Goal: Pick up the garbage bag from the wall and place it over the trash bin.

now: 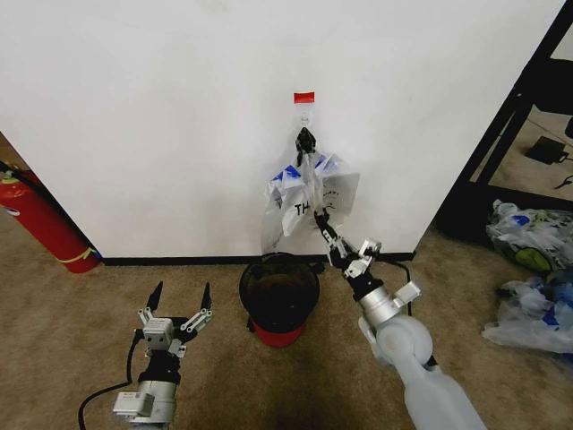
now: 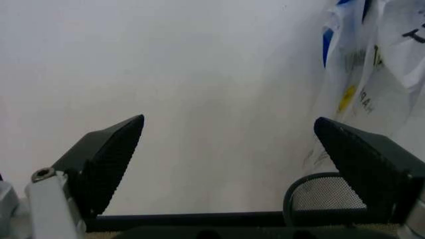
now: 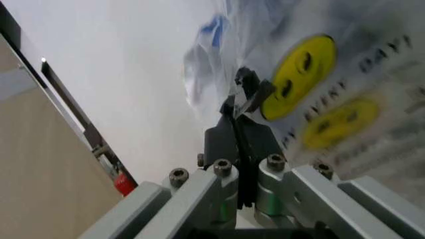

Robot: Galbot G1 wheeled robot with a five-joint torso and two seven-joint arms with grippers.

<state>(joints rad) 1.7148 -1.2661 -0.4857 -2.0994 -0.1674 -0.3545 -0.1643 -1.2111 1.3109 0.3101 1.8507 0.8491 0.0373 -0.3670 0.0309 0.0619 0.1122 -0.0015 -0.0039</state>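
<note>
The garbage bag [image 1: 309,190], clear plastic with blue strokes and black lettering, hangs on the white wall [image 1: 161,107] from a hook under red tape [image 1: 304,97]. My right gripper [image 1: 320,215] reaches up to the bag's lower middle. In the right wrist view its fingers [image 3: 234,134] are pressed together with the bag's plastic [image 3: 345,89] and yellow smiley right against them. The black mesh trash bin [image 1: 279,291] with a red base stands on the floor directly below the bag. To the bin's left, well above the carpet, my left gripper [image 1: 179,300] is open and holds nothing [image 2: 229,149].
A red fire extinguisher [image 1: 40,224] leans at the wall's left end. A black baseboard [image 1: 179,261] runs along the wall. A black frame [image 1: 515,116] stands at the right, with bundles of plastic bags [image 1: 533,237] on the carpet beside it.
</note>
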